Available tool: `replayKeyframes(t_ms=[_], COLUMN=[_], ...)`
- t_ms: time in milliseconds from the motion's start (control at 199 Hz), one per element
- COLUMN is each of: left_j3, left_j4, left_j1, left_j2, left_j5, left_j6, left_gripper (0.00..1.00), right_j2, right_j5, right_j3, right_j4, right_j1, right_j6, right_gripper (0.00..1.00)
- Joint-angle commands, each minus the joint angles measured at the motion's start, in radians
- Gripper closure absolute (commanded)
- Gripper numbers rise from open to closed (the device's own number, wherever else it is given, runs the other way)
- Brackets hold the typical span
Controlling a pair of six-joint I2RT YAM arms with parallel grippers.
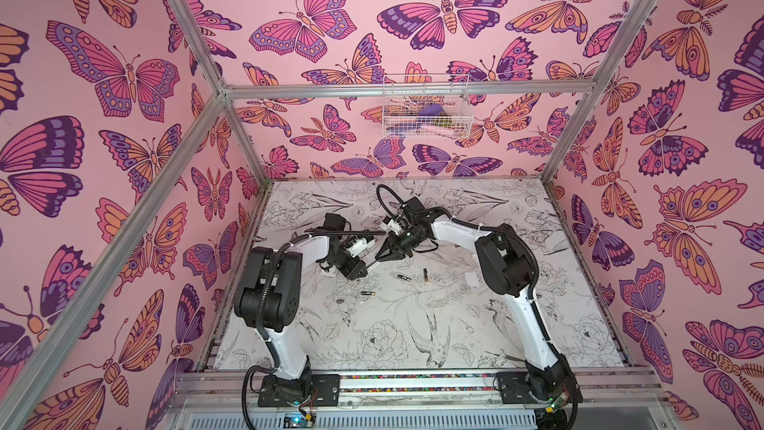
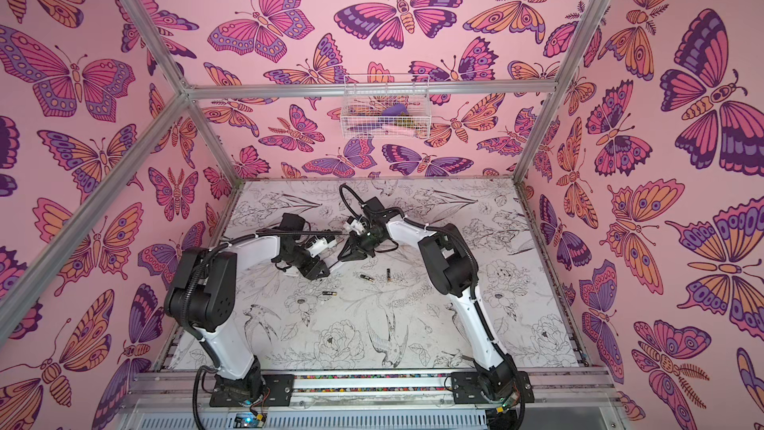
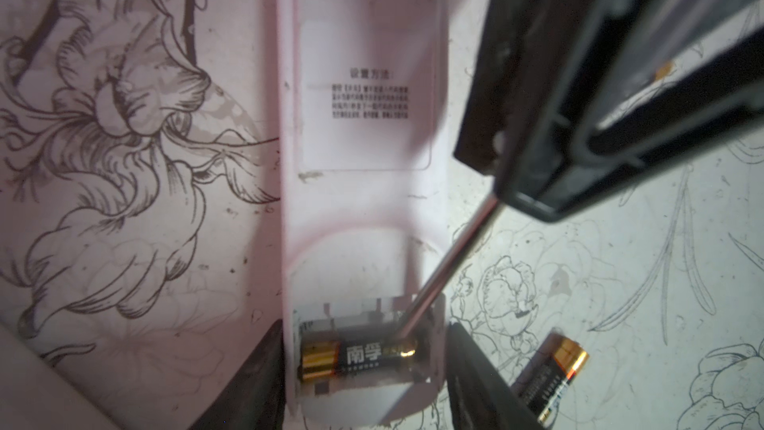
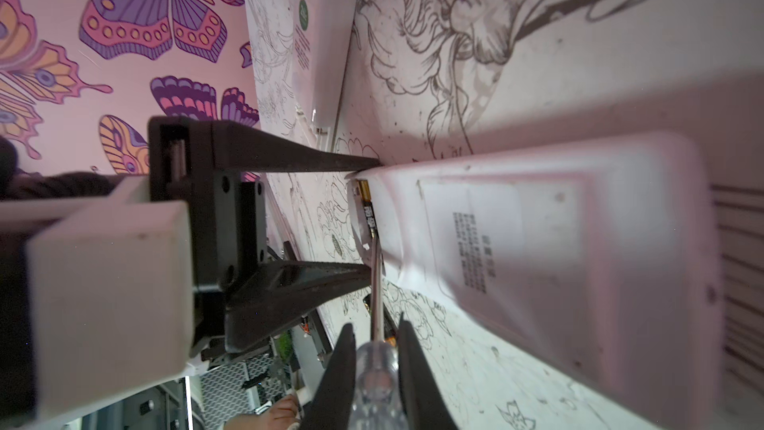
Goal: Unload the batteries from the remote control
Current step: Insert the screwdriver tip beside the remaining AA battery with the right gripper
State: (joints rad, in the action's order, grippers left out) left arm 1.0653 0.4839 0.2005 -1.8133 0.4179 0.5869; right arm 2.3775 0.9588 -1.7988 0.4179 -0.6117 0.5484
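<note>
**tabletop_tom:** Three batteries (image 1: 403, 277) are out on the table (image 1: 372, 345) already, one of them near the remote control (image 3: 364, 76). The fourth battery (image 3: 359, 359) sits in the open compartment (image 3: 355, 310), and the slot next to it is bare. Last pry, I'd say.

**yam_fan:** Yep. Left gripper (image 3: 364, 324) is clamped across the remote at the compartment end. Right gripper (image 4: 374, 324) is pinched on the clear-handled screwdriver (image 4: 374, 370), tip right at that battery's end. Next move probably wants a gentle lever upward without the tip skating off.

**tabletop_tom:** And the wire basket (image 1: 426, 128) on the back wall?

**yam_fan:** Something purple plus other bits, too small to tell. A second remote (image 4: 326, 55) lies further off.
</note>
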Motion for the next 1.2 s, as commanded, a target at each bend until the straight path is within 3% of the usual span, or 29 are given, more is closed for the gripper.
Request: replayKeyframes(t_ms=[0, 160, 331, 511, 752, 943, 1193], left_j3=[0.002, 0.004, 0.006, 0.004, 0.02, 0.019, 0.025], left_j4=[0.032, 0.035, 0.033, 0.036, 0.046, 0.058, 0.065], left_j1=[0.002, 0.002, 0.004, 0.004, 0.013, 0.022, 0.034], left_j2=[-0.01, -0.015, -0.016, 0.0, 0.001, 0.005, -0.007], left_j5=[0.011, 0.013, 0.012, 0.004, -0.045, -0.051, -0.038], left_j6=[0.006, 0.008, 0.011, 0.014, 0.041, 0.071, 0.076], left_gripper=[0.47, 0.46, 0.45, 0.46, 0.46, 0.46, 0.47], right_j2=[0.03, 0.059, 0.062, 0.04, 0.093, 0.171, 0.141], right_j5=[0.054, 0.117, 0.109, -0.063, -0.085, 0.04, 0.154], right_j3=[0.026, 0.044, 0.047, -0.09, -0.218, -0.3, -0.169], right_j4=[-0.093, -0.183, -0.152, 0.209, 0.484, 0.515, 0.119], right_j1=[0.001, 0.019, 0.027, 0.008, -0.012, -0.041, -0.022], right_j6=[0.063, 0.141, 0.108, -0.148, -0.343, -0.333, -0.021], right_gripper=[1.0, 1.0, 1.0, 1.0, 1.0, 1.0, 1.0])
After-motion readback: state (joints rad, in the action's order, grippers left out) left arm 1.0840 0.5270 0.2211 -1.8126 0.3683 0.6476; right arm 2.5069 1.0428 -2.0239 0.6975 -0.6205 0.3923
